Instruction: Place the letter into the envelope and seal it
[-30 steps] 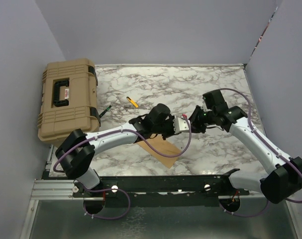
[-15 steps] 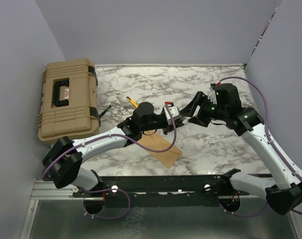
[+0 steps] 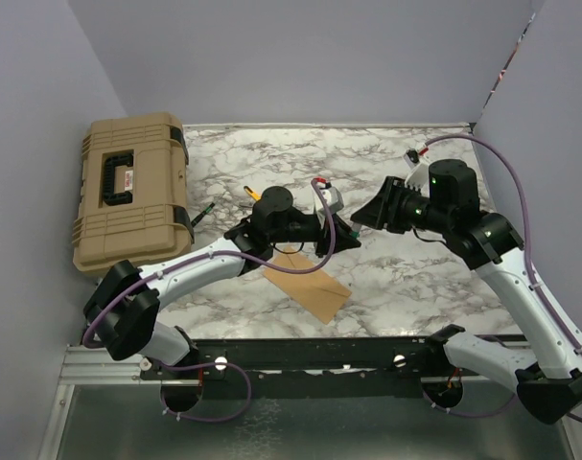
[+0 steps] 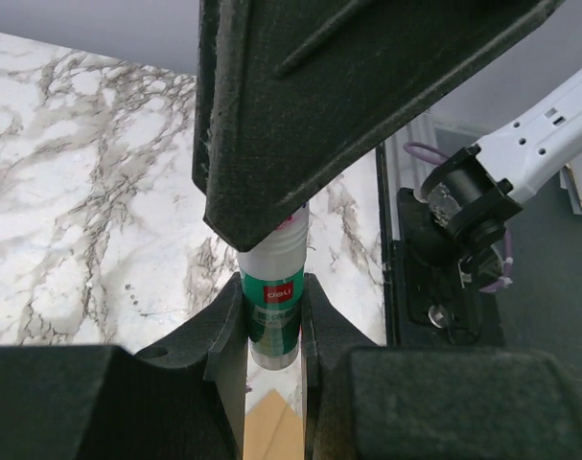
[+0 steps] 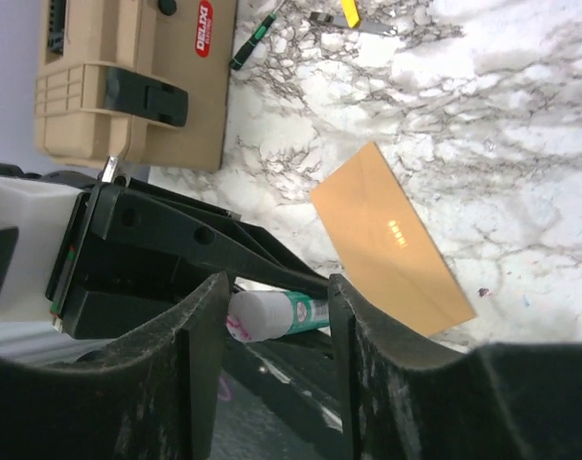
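The tan envelope [image 3: 308, 284] lies flat on the marble table, below both arms; it shows in the right wrist view [image 5: 391, 240]. The letter is hidden. My left gripper [image 3: 337, 236] [image 4: 272, 331] is shut on a green-and-white glue stick [image 4: 273, 305], held in the air above the envelope's corner [image 4: 271, 431]. My right gripper [image 3: 363, 218] [image 5: 273, 299] faces it from the right. Its jaws stand open around the stick's white cap [image 5: 267, 314], which touches one finger and stays clear of the other.
A tan tool case [image 3: 132, 196] [image 5: 128, 77] sits at the table's left edge. A yellow knife [image 3: 256, 196] and a green-handled tool [image 3: 204, 211] lie beside it. The black rail [image 3: 300, 351] runs along the near edge.
Both grippers have moved up and away from the near edge with the glue stick between them. The right gripper was shut at the stick's end and now stands open around the cap.
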You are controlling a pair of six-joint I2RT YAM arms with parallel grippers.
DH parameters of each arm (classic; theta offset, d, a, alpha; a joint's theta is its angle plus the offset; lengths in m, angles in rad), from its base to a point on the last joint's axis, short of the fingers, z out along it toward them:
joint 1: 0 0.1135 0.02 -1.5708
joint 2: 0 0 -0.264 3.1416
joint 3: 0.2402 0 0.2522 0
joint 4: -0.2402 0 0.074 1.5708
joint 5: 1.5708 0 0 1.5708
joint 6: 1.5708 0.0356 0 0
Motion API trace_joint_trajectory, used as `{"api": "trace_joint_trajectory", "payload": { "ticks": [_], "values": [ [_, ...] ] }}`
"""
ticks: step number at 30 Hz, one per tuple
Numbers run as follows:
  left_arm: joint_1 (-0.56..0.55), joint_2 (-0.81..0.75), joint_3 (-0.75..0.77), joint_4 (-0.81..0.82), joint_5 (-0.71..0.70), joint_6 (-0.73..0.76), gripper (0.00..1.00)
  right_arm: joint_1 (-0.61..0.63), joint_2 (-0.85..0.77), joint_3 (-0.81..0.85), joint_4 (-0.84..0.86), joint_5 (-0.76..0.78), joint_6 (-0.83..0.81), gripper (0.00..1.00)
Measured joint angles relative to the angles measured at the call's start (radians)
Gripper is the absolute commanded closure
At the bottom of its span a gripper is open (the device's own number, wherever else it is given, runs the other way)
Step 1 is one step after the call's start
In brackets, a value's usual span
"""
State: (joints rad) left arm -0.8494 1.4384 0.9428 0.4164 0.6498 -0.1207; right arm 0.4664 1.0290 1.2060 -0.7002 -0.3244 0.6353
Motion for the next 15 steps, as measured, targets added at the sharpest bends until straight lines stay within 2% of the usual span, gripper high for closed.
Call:
{"api": "trace_joint_trajectory", "payload": {
  "ticks": [2, 5, 11, 15],
  "values": [
    [0.002, 0.002, 0.012, -0.003, 0.018, -0.018, 1.00, 0.000, 0.000, 0.004, 0.009, -0.006, -0.033, 0.61],
    [0.005, 0.007, 0.026, -0.020, 0.039, -0.037, 1.00, 0.000, 0.003, 0.005, 0.023, -0.030, -0.066, 0.63],
    [0.012, 0.016, 0.042, -0.053, 0.047, -0.053, 1.00, 0.000, 0.011, 0.005, 0.027, -0.073, -0.089, 0.62],
    [0.016, 0.017, 0.044, -0.057, 0.046, -0.055, 1.00, 0.000, 0.011, 0.005, 0.032, -0.089, -0.089, 0.58]
  ]
}}
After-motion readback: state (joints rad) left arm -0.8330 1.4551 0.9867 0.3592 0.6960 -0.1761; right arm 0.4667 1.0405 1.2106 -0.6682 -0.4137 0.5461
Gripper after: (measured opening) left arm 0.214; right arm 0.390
